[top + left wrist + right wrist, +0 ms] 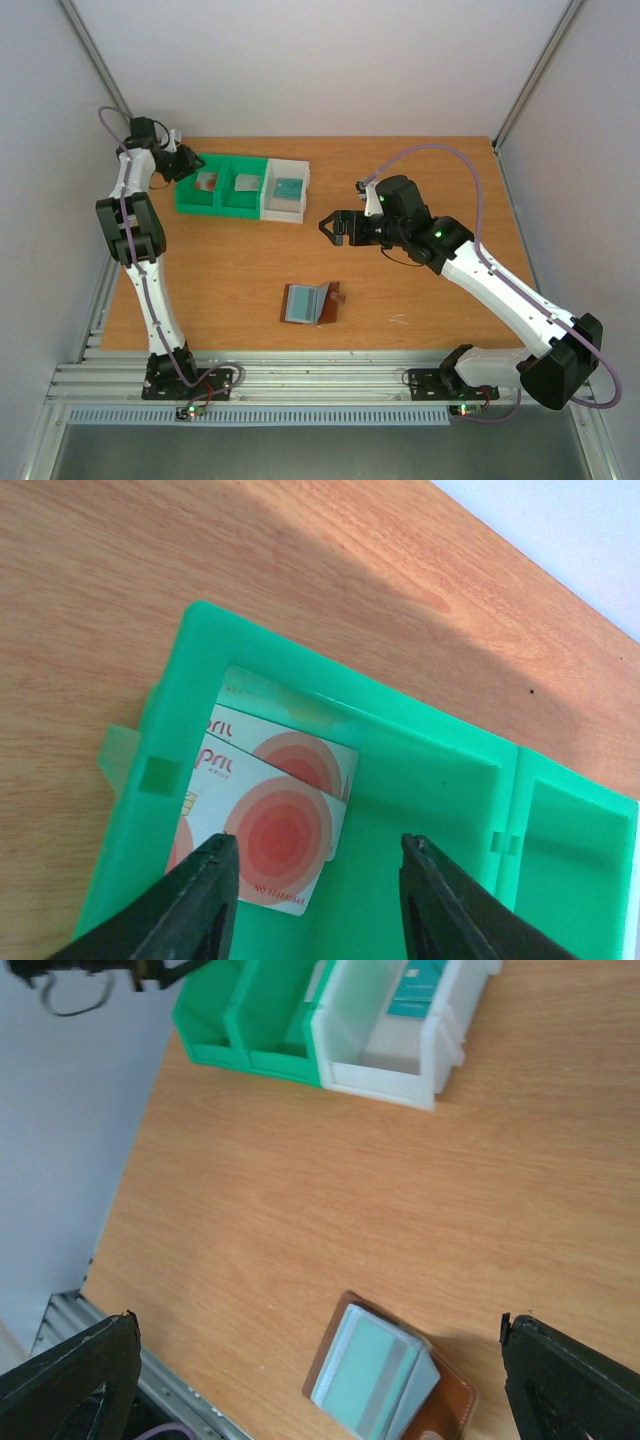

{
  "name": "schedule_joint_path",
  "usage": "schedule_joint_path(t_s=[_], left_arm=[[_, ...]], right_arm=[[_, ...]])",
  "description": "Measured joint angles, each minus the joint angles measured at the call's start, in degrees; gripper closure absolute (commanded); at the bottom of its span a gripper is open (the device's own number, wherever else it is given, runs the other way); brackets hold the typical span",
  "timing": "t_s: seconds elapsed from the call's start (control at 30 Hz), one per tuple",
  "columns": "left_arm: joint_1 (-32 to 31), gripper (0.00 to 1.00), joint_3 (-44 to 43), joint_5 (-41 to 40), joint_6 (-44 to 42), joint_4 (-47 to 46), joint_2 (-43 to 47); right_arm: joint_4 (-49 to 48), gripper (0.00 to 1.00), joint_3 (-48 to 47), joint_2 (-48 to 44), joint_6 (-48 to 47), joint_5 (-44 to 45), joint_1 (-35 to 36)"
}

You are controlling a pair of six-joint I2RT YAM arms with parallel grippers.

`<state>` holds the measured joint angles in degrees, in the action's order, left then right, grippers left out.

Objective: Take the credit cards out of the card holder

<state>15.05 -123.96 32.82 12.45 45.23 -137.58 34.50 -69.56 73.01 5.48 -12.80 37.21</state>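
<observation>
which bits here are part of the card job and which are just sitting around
Job: card holder, credit cards inside it, red-and-white cards, teal card.
Also part of the job: green bins, white bin, both holding cards.

Three bins (243, 187) sit in a row at the far left of the table (230, 280), with cards (270, 825) lying in each. The wallet (310, 303) lies open nearer the front edge, about centre, with a card (365, 1375) on it.
</observation>
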Motion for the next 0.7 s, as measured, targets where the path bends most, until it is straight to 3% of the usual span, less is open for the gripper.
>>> schedule_joint_path(t_s=[0.17,0.43,0.6,0.7], left_arm=[[0.4,0.37,3.7,0.3,3.5,-0.3,5.8],[0.2,0.32,18.4,1.1,6.3,-0.4,22.6],[-1.1,0.29,29.7,2.4,6.6,0.7,33.3],[-2.8,0.27,36.7,2.9,6.4,1.7,40.5]], right_arm=[[4.1,0.02,-2.8,2.6,1.4,2.4,0.0],[8.9,0.11,-2.5,3.0,3.6,-0.1,0.0],[8.2,0.26,-0.7,4.1,5.7,-6.3,0.0],[6.8,0.42,2.5,4.9,6.9,-8.9,0.5]])
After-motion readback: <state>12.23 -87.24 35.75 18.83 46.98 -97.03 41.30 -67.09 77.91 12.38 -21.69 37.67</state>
